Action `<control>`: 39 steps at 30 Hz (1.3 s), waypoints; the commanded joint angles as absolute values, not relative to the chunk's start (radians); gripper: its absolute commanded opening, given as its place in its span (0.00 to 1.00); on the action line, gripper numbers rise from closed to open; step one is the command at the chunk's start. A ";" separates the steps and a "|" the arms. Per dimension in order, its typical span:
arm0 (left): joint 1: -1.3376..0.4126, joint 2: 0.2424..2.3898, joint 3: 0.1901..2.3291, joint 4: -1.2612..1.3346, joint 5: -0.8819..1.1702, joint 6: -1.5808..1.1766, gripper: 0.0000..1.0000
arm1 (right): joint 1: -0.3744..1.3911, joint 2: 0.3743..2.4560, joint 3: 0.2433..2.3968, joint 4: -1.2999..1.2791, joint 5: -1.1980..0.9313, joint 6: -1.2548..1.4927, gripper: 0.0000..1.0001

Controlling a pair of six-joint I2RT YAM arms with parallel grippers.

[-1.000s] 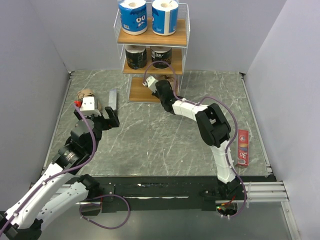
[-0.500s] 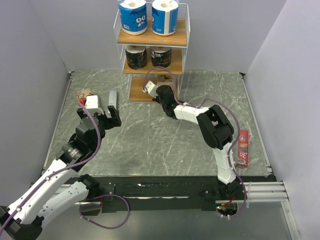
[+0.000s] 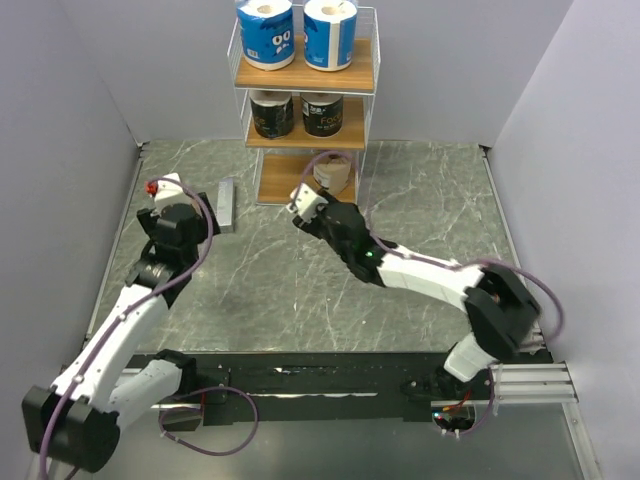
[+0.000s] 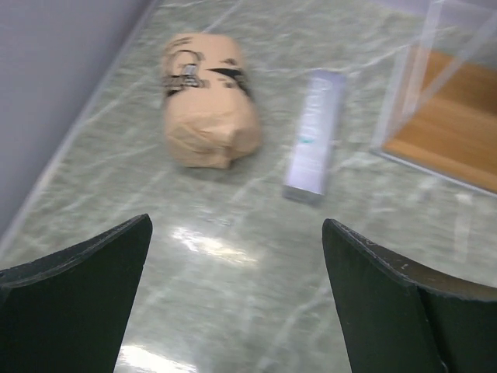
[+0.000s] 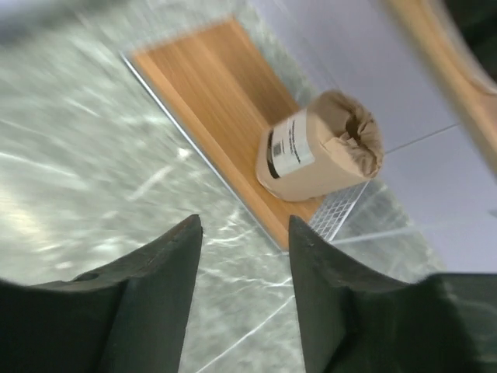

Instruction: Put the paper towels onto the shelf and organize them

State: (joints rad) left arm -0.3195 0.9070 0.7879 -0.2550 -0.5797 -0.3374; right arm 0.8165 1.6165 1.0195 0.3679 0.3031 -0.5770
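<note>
Standing crimped end up on the shelf bottom board, a kraft roll faces the right gripper, fingers parted, empty; the left gripper, spread wide, faces a second roll lying sideways.

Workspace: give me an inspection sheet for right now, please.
Surface: grey marbled table.
Job's things: shelf holds two blue rolls on top, two black rolls in the middle, one kraft roll on the bottom; second kraft roll lies on the table.
Clutter: grey bar beside the second kraft roll, apart from it.
Grippers: left gripper open, empty; right gripper open, empty.
Cables: purple cable arcs across the bottom tier.
Surroundings: plain grey walls.
</note>
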 commanded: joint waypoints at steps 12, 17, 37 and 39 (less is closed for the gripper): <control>0.063 1.311 1.138 -0.221 -0.238 -0.264 0.98 | 0.868 1.046 0.779 0.239 0.094 -0.066 0.99; 0.120 1.516 1.304 -0.271 -0.115 -0.301 0.94 | 0.868 1.028 0.787 0.221 0.069 -0.043 0.99; 0.158 1.670 1.272 -0.213 0.072 -0.311 0.66 | 0.870 1.065 0.807 0.195 0.057 -0.061 0.99; 0.158 1.678 1.276 -0.225 0.058 -0.313 0.66 | 0.870 1.057 0.799 0.192 0.058 -0.064 0.99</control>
